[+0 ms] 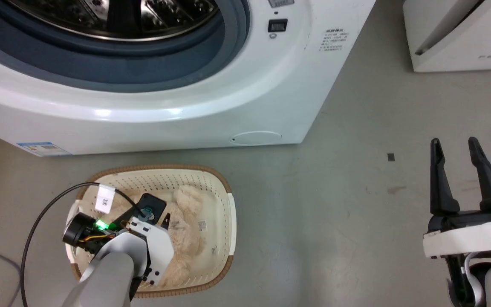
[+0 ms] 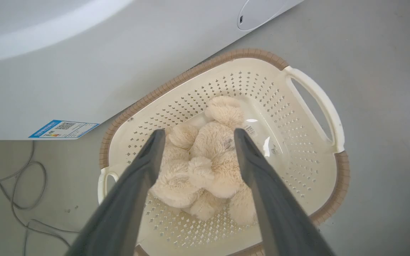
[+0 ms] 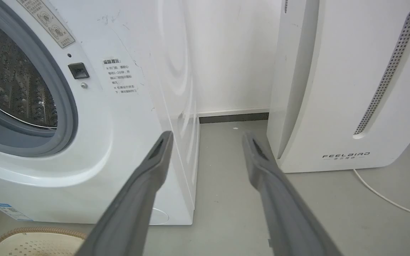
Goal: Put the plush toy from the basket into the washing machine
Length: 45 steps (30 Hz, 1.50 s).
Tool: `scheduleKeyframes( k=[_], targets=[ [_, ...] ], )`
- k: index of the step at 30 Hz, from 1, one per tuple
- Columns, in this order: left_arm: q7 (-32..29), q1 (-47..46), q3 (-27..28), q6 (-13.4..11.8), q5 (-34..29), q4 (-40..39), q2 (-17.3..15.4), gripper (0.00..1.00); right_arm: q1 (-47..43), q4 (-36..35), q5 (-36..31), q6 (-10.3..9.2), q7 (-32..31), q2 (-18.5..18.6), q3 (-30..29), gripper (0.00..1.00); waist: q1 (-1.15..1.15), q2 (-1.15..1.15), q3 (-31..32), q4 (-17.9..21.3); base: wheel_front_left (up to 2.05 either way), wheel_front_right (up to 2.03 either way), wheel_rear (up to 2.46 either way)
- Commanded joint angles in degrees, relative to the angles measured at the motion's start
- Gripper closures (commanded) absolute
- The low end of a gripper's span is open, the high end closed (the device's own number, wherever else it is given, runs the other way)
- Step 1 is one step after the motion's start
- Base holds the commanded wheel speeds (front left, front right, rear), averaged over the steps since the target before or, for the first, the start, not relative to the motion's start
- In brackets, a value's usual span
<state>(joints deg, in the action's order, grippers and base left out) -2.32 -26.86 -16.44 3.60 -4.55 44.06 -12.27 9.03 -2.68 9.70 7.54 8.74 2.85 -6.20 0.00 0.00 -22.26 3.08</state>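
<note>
Lying in the basket (image 1: pixel 224 187) (image 2: pixel 190 74), the plush toy (image 1: pixel 188 204) (image 2: pixel 208 167) stretches with its long axis running from the side nearest the washing machine (image 1: pixel 186 106) (image 3: pixel 126 149) back toward the robot, roughly crosswise to the line between the basket's two side handles. One rounded, shaggy end points toward the washer; the bulkier clump of limbs lies at the robot's side. Which end is the head cannot be told.

The basket stands on the grey floor (image 1: pixel 335 213) just before the washer's front, below the open porthole with its grey gasket and steel drum.

The left tool (image 2: pixel 198 132) points down from above the basket, its two dark fingers (image 2: pixel 144 167) spread wide with the toy's middle showing between them. Neither finger touches the fur.

The right tool (image 1: pixel 453 142) (image 3: pixel 208 136) hangs over bare floor well to the right of the basket, fingers spread and holding nothing. In the right wrist view they point at the gap between the washer and the white FEELBIRD appliance (image 3: pixel 333 89) (image 1: pixel 454 38).
</note>
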Motion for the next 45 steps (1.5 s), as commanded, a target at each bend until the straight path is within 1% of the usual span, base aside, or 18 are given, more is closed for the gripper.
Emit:
scheduleKeyframes(
  k=[1, 10, 15, 18, 26, 32, 45],
  targets=[
    [-0.67, -1.87, -1.01, 0.40, -0.69, 1.78, -0.83, 0.00, 1.42, -0.56, 0.86, -0.03, 0.58, 0.02, -0.25, 0.00, 0.00, 0.00, -1.93, 0.25, 0.00, 0.00, 0.00],
    [-6.13, -6.25, -6.50, 1.43, -2.77, 7.10, -3.38, 0.00, 3.76, -1.51, 1.82, -0.04, 1.65, 0.02, -0.78, 0.00, 0.00, 0.00, -8.01, 1.05, 0.00, 0.00, 0.00],
    [-7.69, -8.63, -9.36, 1.79, -2.36, 10.05, -4.68, 0.00, 5.09, -2.11, 2.42, -0.04, 2.24, 0.02, -1.17, 0.00, 0.00, 0.00, -11.30, 1.58, 0.00, 0.00, 0.00],
    [-8.45, -10.42, -10.28, 1.98, -0.97, 11.80, -5.45, 0.00, 5.89, -2.52, 2.78, -0.04, 2.60, 0.02, -1.48, 0.00, 0.00, 0.00, -13.44, 1.82, 0.00, 0.00, 0.00],
    [-7.14, -17.28, -14.08, 2.42, -0.72, 16.49, -7.65, 0.00, 8.24, -3.75, 3.68, -0.04, 3.55, 0.02, -2.32, 0.00, 0.00, 0.00, -19.62, 2.22, 0.00, 0.00, 0.00],
    [-4.58, -21.48, -15.89, 1.15, -0.44, 19.90, -8.21, 0.00, 9.79, -4.08, 4.31, -0.05, 4.27, 0.02, -2.50, 0.00, 0.00, 0.00, -23.31, 2.45, 0.00, 0.00, 0.00],
    [-4.39, -26.99, -19.69, 1.16, 0.71, 27.05, -9.89, 0.00, 12.24, -4.38, 5.71, -0.05, 5.70, 0.02, -3.19, 0.00, 0.00, 0.00, -28.48, 3.04, 0.00, 0.00, 0.00]
  ],
)
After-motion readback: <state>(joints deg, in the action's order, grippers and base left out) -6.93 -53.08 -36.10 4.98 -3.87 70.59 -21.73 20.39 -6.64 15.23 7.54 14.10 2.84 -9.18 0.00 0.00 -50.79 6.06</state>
